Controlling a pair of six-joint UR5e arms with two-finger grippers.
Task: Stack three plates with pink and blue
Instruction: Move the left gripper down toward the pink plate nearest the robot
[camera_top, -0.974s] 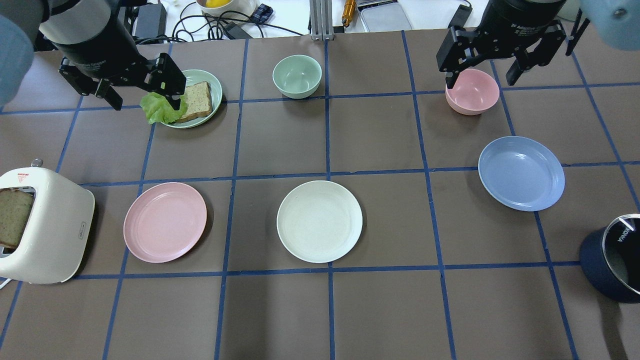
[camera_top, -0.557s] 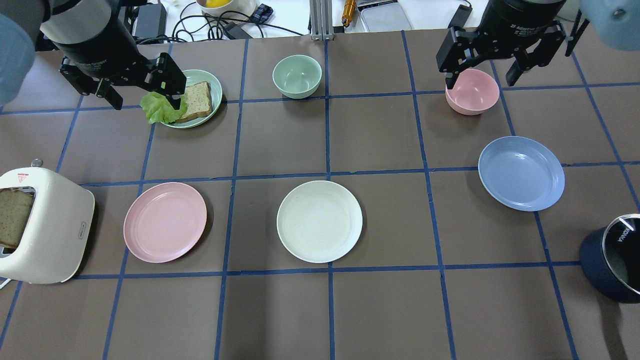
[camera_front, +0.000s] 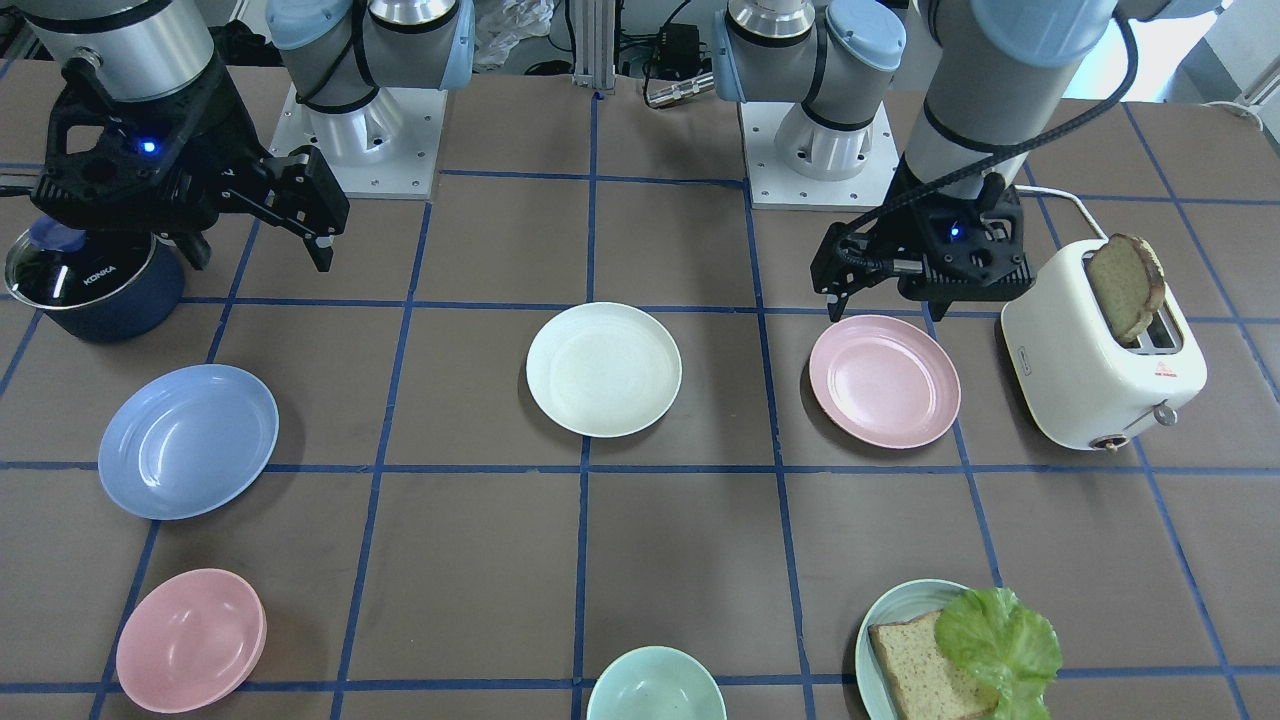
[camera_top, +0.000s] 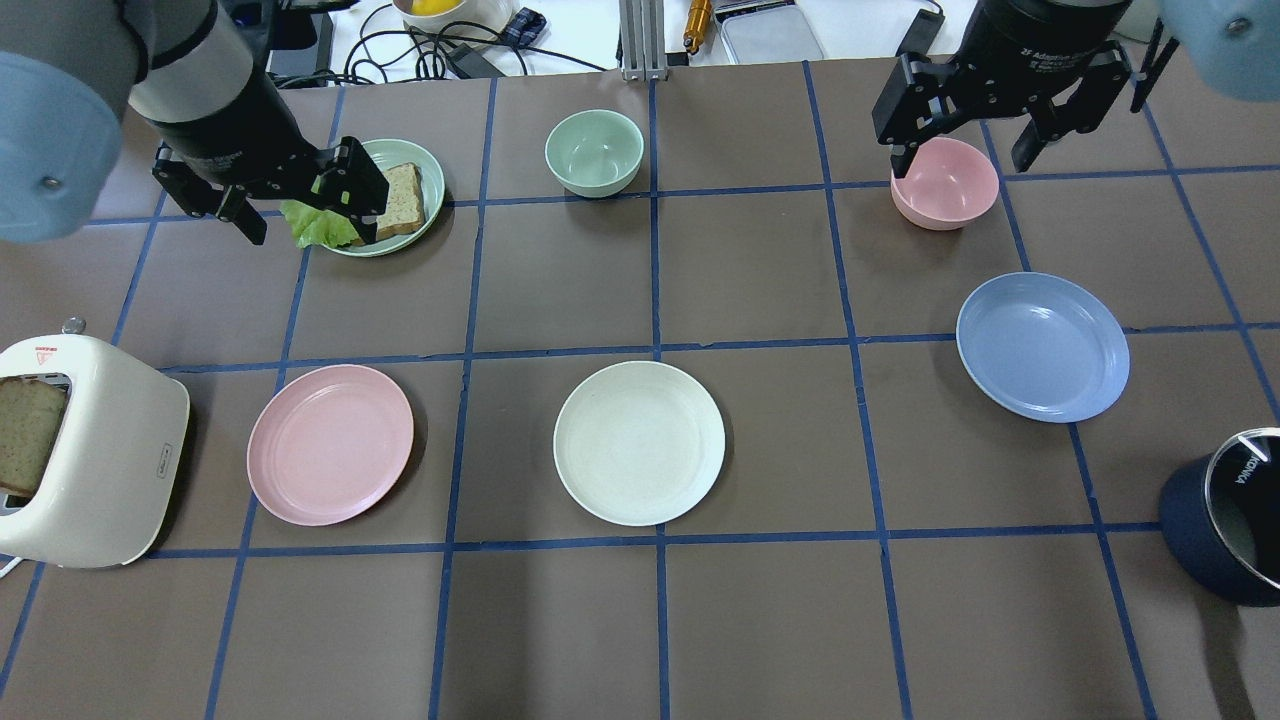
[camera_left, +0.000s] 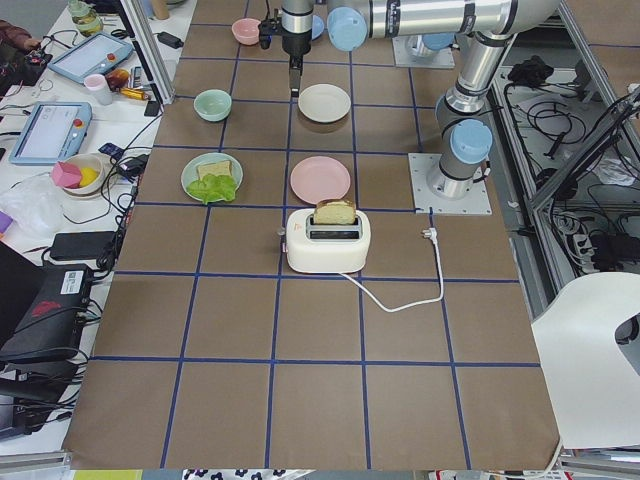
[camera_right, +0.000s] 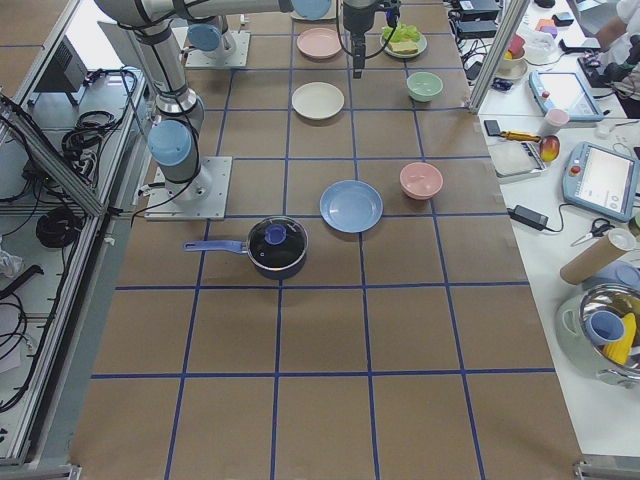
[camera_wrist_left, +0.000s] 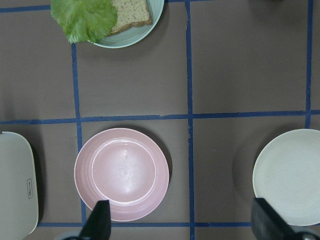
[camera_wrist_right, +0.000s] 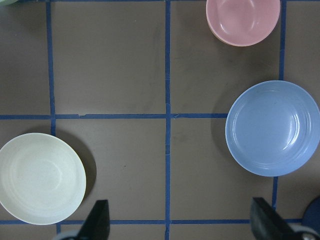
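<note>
Three plates lie apart on the brown table. The pink plate (camera_top: 330, 444) is near left, the cream-white plate (camera_top: 639, 442) in the middle, and the blue plate (camera_top: 1042, 346) to the right. My left gripper (camera_top: 305, 215) is open and empty, high above the table. In its wrist view the pink plate (camera_wrist_left: 122, 174) lies below, between the fingertips (camera_wrist_left: 97, 225) and left of centre. My right gripper (camera_top: 962, 150) is open and empty, held high over the far right. Its wrist view shows the blue plate (camera_wrist_right: 272, 128) and the cream plate (camera_wrist_right: 40, 177).
A white toaster (camera_top: 90, 450) holding a bread slice stands left of the pink plate. A teal plate (camera_top: 420, 175) with bread and lettuce, a green bowl (camera_top: 593, 150) and a pink bowl (camera_top: 945, 185) sit along the far side. A dark pot (camera_top: 1225, 520) is near right.
My left arm has swung, and its gripper has come down a little, still open. The right arm and all three plates have not moved.
</note>
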